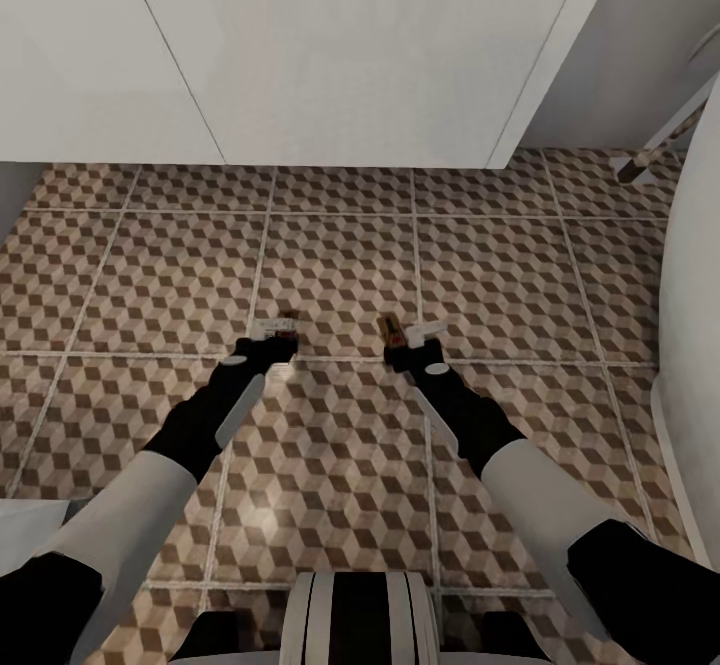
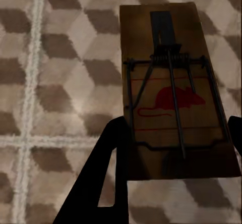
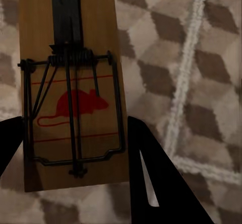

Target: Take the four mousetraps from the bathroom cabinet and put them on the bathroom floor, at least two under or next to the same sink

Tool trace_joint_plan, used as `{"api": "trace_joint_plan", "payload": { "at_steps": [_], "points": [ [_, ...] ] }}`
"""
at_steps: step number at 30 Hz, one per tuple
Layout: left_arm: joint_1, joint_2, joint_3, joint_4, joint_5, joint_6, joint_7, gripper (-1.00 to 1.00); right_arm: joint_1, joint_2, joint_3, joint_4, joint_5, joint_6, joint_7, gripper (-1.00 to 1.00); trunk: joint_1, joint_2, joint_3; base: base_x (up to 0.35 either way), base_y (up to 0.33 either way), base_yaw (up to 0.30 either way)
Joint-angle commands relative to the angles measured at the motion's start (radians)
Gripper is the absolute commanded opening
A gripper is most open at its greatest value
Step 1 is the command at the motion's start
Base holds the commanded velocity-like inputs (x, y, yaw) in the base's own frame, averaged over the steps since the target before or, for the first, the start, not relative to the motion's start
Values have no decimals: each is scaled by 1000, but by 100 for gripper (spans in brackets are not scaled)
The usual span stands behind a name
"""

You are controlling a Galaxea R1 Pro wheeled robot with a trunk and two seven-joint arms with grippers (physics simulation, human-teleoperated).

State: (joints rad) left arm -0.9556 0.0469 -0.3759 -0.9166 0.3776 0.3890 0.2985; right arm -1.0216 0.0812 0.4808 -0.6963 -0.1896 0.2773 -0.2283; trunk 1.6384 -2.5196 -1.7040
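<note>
In each wrist view, a brown wooden mousetrap with a red mouse print and a dark wire bar sits between black fingers. My left gripper (image 2: 171, 148) is shut on one mousetrap (image 2: 171, 93). My right gripper (image 3: 75, 143) is shut on another mousetrap (image 3: 70, 82). In the head view the left gripper (image 1: 272, 338) and right gripper (image 1: 405, 338) hang side by side low over the cube-patterned bathroom floor (image 1: 340, 245), their mousetraps (image 1: 288, 323) (image 1: 388, 328) pointing forward. Whether the traps touch the tiles I cannot tell. A cabinet is in view.
A white flat-panelled unit (image 1: 330, 55) spans the far side above the tiles; I cannot tell if it is the sink's vanity. A white curved body (image 1: 695, 325) borders the right edge. A slanted white leg (image 1: 655, 145) stands at the far right. Open tiles lie between the unit and the grippers.
</note>
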Motion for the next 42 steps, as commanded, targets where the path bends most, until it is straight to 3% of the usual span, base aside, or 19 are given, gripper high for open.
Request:
{"api": "trace_joint_plan", "payload": {
  "at_steps": [1, 6, 25, 42],
  "points": [
    [1, 3, -12, -6, 8, -22, 11, -100, 0, -2, 6, -1, -14, -5, -9, -100, 0, 0, -1, 0, 0, 0],
    [31, 6, -26, -11, 6, -60, 13, -100, 0, -4, 7, 1, -15, -15, -13, -100, 0, 0, -1, 0, 0, 0],
    [88, 7, -29, -7, 4, -72, 16, -100, 6, -26, 7, 3, -16, -18, -14, -100, 0, 0, -3, 0, 0, 0],
    [95, 7, -29, -8, 4, -74, 16, -100, 9, -26, 7, 33, -17, -22, -13, -100, 8, -4, -87, 0, 0, 0]
  ]
}}
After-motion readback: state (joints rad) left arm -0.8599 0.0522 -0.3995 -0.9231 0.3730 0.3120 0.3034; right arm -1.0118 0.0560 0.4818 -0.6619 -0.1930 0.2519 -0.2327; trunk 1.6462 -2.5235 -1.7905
